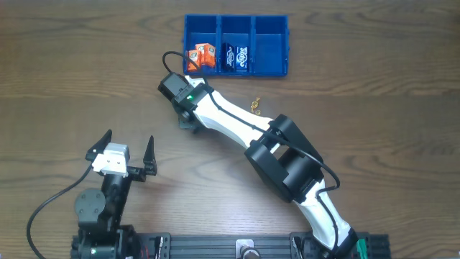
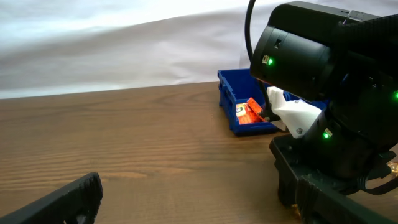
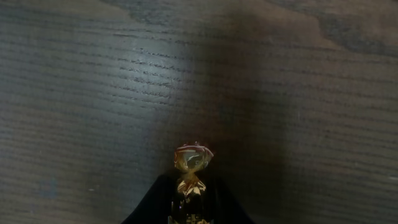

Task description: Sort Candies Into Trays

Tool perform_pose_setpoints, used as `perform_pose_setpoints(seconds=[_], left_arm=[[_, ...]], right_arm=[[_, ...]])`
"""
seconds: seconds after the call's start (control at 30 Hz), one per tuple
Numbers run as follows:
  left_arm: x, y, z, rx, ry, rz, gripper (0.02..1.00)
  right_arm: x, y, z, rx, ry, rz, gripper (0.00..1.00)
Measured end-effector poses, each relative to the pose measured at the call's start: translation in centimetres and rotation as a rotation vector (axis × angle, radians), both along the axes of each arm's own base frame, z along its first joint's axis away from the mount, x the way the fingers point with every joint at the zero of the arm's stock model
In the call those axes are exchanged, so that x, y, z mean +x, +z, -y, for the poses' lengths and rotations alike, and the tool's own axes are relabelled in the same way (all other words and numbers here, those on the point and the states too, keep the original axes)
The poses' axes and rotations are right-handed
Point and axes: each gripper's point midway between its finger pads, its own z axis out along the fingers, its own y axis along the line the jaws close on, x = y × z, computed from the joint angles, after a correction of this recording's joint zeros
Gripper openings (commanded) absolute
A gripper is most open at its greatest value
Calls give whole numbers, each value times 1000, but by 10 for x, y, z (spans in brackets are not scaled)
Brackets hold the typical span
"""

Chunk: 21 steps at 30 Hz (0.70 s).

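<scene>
A blue three-compartment tray (image 1: pixel 236 20) stands at the table's far middle. Orange candies (image 1: pixel 201 56) lie in its left compartment and two blue candies (image 1: pixel 238 56) in the middle one. The right compartment holds nothing. My right gripper (image 3: pixel 189 186) is shut on a gold-wrapped candy (image 3: pixel 193 157), held just above the bare wood. From above, that gripper (image 1: pixel 189 121) sits in front of the tray's left end. Another gold candy (image 1: pixel 255 106) lies on the table beside the right arm. My left gripper (image 1: pixel 122 153) stands open near its base, holding nothing.
The right arm (image 1: pixel 237 129) stretches diagonally across the middle of the table. In the left wrist view its black wrist (image 2: pixel 323 68) looms close, partly hiding the tray (image 2: pixel 233 106). Bare wood lies to the left and far right.
</scene>
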Motion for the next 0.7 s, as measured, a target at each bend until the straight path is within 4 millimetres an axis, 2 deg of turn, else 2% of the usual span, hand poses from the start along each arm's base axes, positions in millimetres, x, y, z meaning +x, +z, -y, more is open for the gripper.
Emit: perform_pose_setpoints(seconds=[0.2,0.27,0.3,0.4,0.43,0.5,0.57,0.63,0.7], left_arm=[[0,0,0,0,0,0,998],[0,0,0,0,0,0,998],[0,0,0,0,0,0,998],[0,0,0,0,0,0,998],[0,0,0,0,0,0,998],[0,0,0,0,0,0,1000],[0,0,0,0,0,0,998],[0,0,0,0,0,0,998],[0,0,0,0,0,0,998]], right_arm=[[2,0,2,-4,3,3,36],[8,5,10,-17,2,15,38],[15,14,17,-20,-2,34,36],[46,62,45,-20,-31,146,36],[66,105,65,15,-76,228,36],[93,160,95,31,-127,359,36],[114,203,125,36,-185,467,36],[130,226,154,24,-239,534,36],[140,227,176,-4,-278,547,36]])
